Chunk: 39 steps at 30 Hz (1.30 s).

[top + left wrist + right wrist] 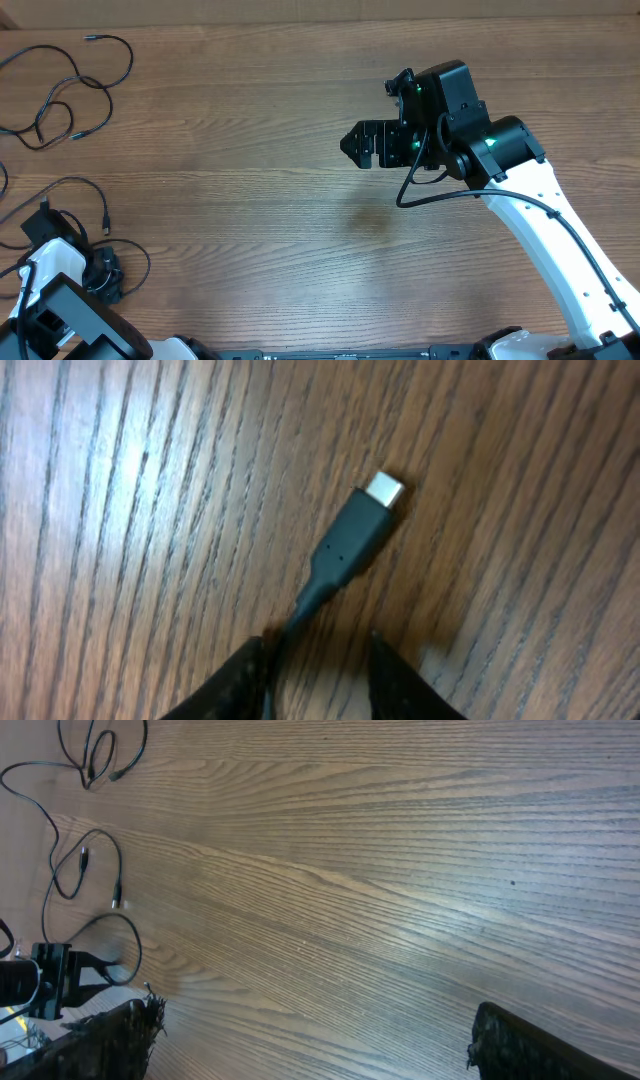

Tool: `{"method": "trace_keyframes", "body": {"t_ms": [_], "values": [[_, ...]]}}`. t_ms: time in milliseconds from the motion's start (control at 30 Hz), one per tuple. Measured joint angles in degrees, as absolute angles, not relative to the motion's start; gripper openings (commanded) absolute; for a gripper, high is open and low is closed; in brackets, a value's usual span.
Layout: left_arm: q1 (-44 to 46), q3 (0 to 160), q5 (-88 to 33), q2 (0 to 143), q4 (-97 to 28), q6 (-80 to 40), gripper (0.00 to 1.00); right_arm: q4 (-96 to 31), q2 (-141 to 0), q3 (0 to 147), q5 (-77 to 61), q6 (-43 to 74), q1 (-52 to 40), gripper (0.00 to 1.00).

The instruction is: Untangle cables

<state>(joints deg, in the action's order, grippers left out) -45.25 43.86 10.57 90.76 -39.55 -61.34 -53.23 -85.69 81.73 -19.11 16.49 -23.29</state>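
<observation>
Wooden table [250,120], lower left: left gripper [318,685] straddles a cable [345,550] behind its plug, grip unclear; right gripper [315,1030] gapes wide centre-right.

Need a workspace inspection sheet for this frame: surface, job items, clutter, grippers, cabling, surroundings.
Surface: wood-grain table.
Job's things: thin black cables in loose loops at the table's left; one plug lies flat on the wood.
Clutter: nothing seen.
Grippers: left gripper straddles the lead just behind the plug, grip not confirmable; right gripper open, empty, over mid-table.
Cables: arm cable hangs in a loop off the right arm.
Surroundings: plain beige strip beyond the table's back edge.
</observation>
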Motion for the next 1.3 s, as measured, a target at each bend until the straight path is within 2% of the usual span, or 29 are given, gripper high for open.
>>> {"method": "trace_keyframes", "body": {"t_ms": [400,800,900,1067,1100,1133,1167,1200,1233,1300], "values": [[-45.25,43.57,11.94,90.78,-38.65,-60.97,0.07,-53.23,-85.69,81.73,-19.11,16.51,-23.29,1.0],[-45.41,43.03,13.52,91.0,-31.92,-56.03,0.04,-53.76,-85.69,81.73,-19.11,16.49,-23.29,1.0],[-45.43,42.94,13.58,91.05,-30.96,-55.18,0.08,-53.78,-85.69,81.73,-19.09,16.49,-23.29,1.0],[-45.93,42.78,13.5,91.31,-28.18,-53.95,0.07,-54.85,-85.69,81.73,-19.11,16.49,-23.29,1.0],[-46.33,42.81,13.39,91.31,-28.21,-53.47,0.11,-55.16,-85.69,81.73,-19.11,16.51,-23.29,1.0],[-46.76,42.89,13.15,91.31,-28.25,-52.71,0.27,-55.35,-85.69,81.73,-19.09,16.51,-23.29,1.0],[-47.18,42.98,13.08,91.33,-28.27,-52.1,0.52,-55.31,-85.69,81.73,-19.11,16.47,-23.29,1.0],[-47.44,43.2,12.86,91.42,-28.47,-51.24,0.69,-55.29,-85.69,81.73,-19.11,16.49,-23.29,1.0],[-47.68,43.46,12.53,91.55,-28.58,-50.43,0.77,-55.22,-85.69,81.73,-19.09,16.49,-23.29,1.0],[-48.01,44.05,11.46,91.7,-28.67,-48.99,0.86,-54.98,-85.69,81.73,-19.11,16.49,-23.29,1.0]]}}
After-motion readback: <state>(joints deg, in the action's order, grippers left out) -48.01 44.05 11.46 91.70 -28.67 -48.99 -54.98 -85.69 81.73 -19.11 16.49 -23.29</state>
